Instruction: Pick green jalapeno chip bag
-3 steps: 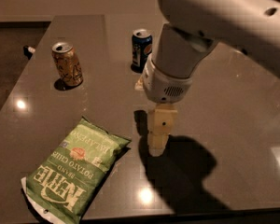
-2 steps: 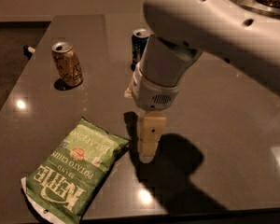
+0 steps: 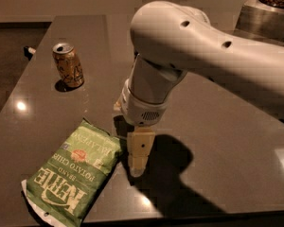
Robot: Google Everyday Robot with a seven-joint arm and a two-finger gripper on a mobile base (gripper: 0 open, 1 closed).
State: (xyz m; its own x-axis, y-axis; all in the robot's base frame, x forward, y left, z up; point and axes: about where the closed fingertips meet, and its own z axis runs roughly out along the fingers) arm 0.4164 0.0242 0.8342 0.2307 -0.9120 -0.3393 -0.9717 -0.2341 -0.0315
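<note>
The green jalapeno chip bag (image 3: 75,175) lies flat on the dark table near its front left edge, with white lettering facing up. My gripper (image 3: 138,167) hangs from the big white arm, pointing down, just right of the bag's upper right corner and close above the table. It holds nothing that I can see.
A brown and gold can (image 3: 68,65) stands at the back left of the table (image 3: 227,141). The arm hides the blue can behind it. A metal container (image 3: 267,13) stands at the back right. The table's front edge runs just below the bag.
The arm has swung left toward the bag, and now covers the blue can. The gripper has come closer to the bag's right corner.
</note>
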